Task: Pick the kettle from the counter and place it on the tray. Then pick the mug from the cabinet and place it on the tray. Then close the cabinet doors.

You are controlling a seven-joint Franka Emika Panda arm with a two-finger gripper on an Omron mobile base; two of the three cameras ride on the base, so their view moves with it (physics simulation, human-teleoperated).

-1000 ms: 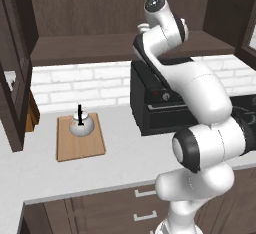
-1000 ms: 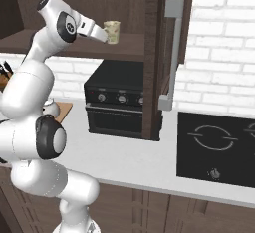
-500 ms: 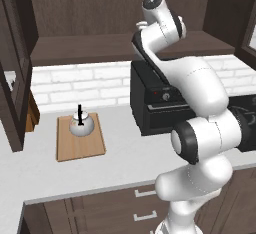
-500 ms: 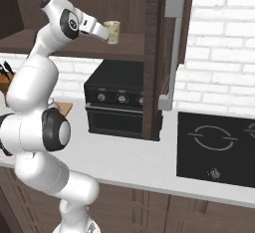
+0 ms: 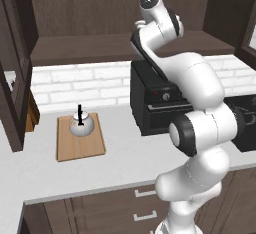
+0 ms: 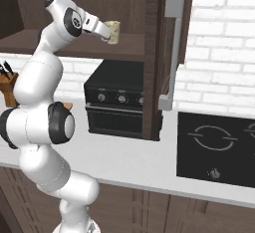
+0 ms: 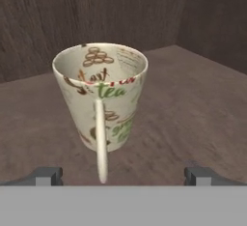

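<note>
Dark wood cabinet [image 6: 74,43], doors open. Mug [image 7: 102,97] upright on the inner shelf, handle turned toward the gripper [image 7: 123,174]; interior printed with tea motifs, nothing inside it. Fingers spread wide, tips either side of the handle, not touching. On the counter [image 5: 115,153] below, the kettle [image 5: 81,124] sits on the tray [image 5: 80,145], lid on. Knife block [image 6: 9,85] at the far left.
</note>
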